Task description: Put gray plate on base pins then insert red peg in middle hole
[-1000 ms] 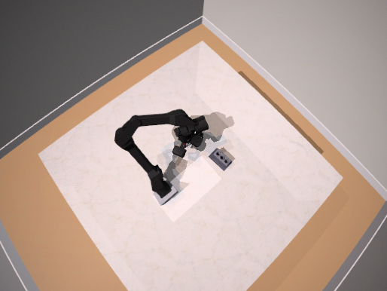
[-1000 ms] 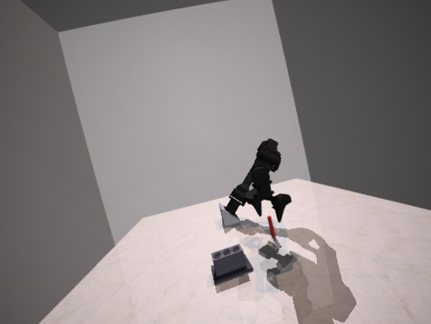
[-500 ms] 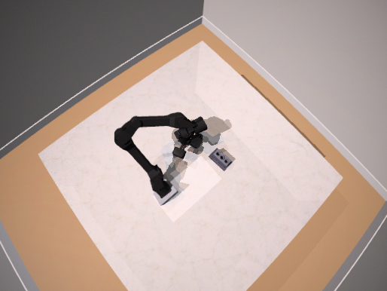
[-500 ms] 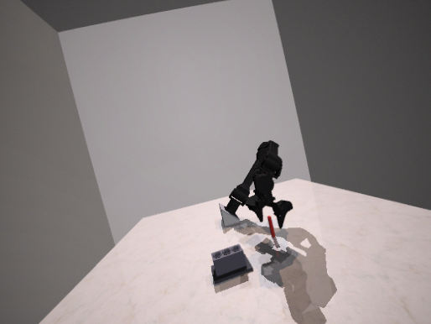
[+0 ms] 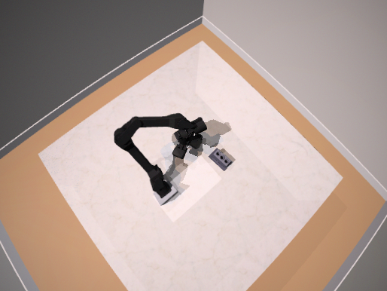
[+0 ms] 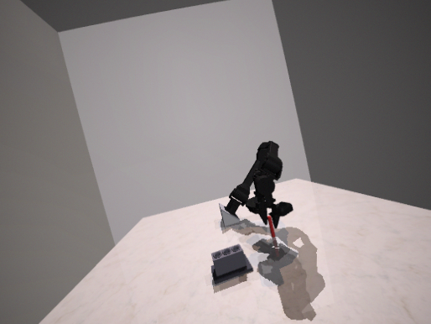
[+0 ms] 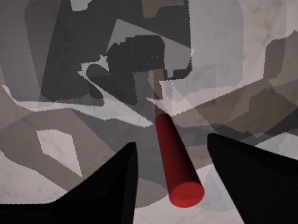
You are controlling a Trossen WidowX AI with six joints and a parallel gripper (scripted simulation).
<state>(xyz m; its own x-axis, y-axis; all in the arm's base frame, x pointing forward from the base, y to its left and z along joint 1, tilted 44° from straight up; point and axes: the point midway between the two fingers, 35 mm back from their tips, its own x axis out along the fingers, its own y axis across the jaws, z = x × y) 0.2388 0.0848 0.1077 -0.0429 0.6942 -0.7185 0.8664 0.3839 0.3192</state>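
- Peg (image 7: 174,163): red, standing near upright off the table (image 6: 356,235), top end toward the wrist camera, foot lost in patchy shadow. In the exterior view (image 6: 272,232) leaning slightly, top just under the gripper. Hidden by the wrist in the top view.
- Gripper (image 7: 172,143): straddling the peg's upper part, one finger each side, a sliver of gap visible on both sides. Half-shut, not grasping anything yet. In the exterior view (image 6: 268,218) pointing down over the peg.
- Plate (image 6: 228,253): gray, three holes up, on the base (image 6: 232,270); looks flat and seated, so the first half of the task judged done. Pins not visible. Well apart from the peg, nearer the exterior camera. Also in the top view (image 5: 222,157).
- Step in hand, as a judgement: grasp the peg.
- To do it well: keep the peg centred between the fingers so both pads land together and don't knock it over.
- Grip high, leaving plenty of shaft below for the insert.
- Close firmly, then lift straight up before any sideways move.
- Keep the peg in line with the gripper; any tilt would likely jam it at the middle hole.
- Risk: one finger touching first and tipping the peg.
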